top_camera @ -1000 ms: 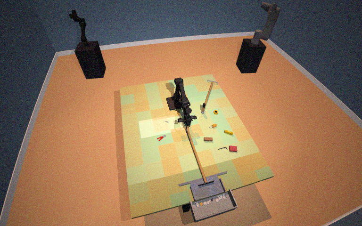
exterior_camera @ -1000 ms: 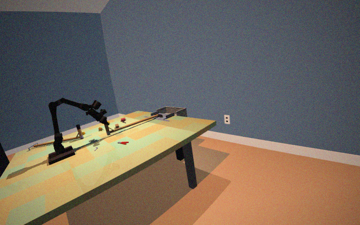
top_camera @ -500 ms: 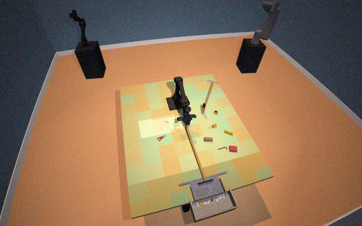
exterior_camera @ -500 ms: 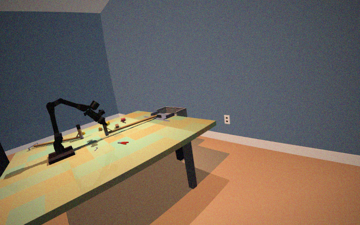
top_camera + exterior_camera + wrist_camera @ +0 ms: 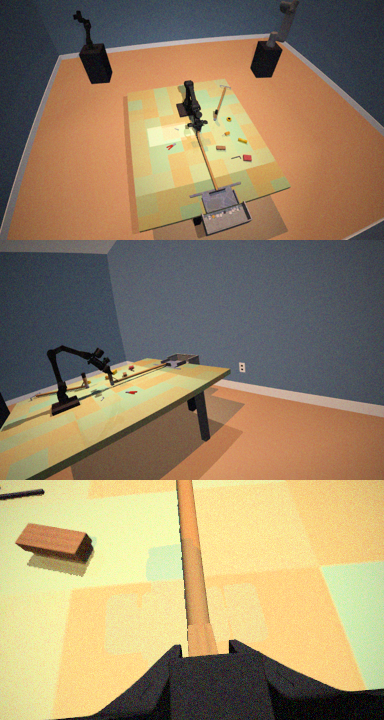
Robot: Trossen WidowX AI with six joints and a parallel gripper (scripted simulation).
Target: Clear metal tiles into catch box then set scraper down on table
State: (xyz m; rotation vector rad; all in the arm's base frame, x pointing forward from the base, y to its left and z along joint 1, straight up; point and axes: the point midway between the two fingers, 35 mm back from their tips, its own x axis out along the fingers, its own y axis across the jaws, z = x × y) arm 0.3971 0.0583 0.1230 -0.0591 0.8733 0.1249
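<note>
My gripper [image 5: 198,130] [image 5: 109,373] [image 5: 205,649] is shut on the near end of the long scraper, at its upright grip [image 5: 111,380]. The scraper's wooden handle [image 5: 206,160] [image 5: 141,372] [image 5: 194,570] runs away to the steel bench plate. Its dark head [image 5: 217,192] [image 5: 168,363] is at the plate's near end; whether it touches the plate is unclear. On the steel plate [image 5: 218,202] [image 5: 176,363] I see pale lines but make out no tile; the strip under the head is hidden. The catch box [image 5: 229,224] [image 5: 193,358] holds several small pale tiles [image 5: 220,215] and an orange one along its plate-side wall.
A crossbar [image 5: 235,184] spans the plate's near end. Another wooden-handled tool [image 5: 221,99] [image 5: 75,388] lies beside the arm. A brown block [image 5: 220,148] [image 5: 54,540], red box [image 5: 247,157], yellow item [image 5: 242,140], hex key [image 5: 236,157], tape ring [image 5: 229,119] and red pliers [image 5: 170,146] [image 5: 131,392] lie around.
</note>
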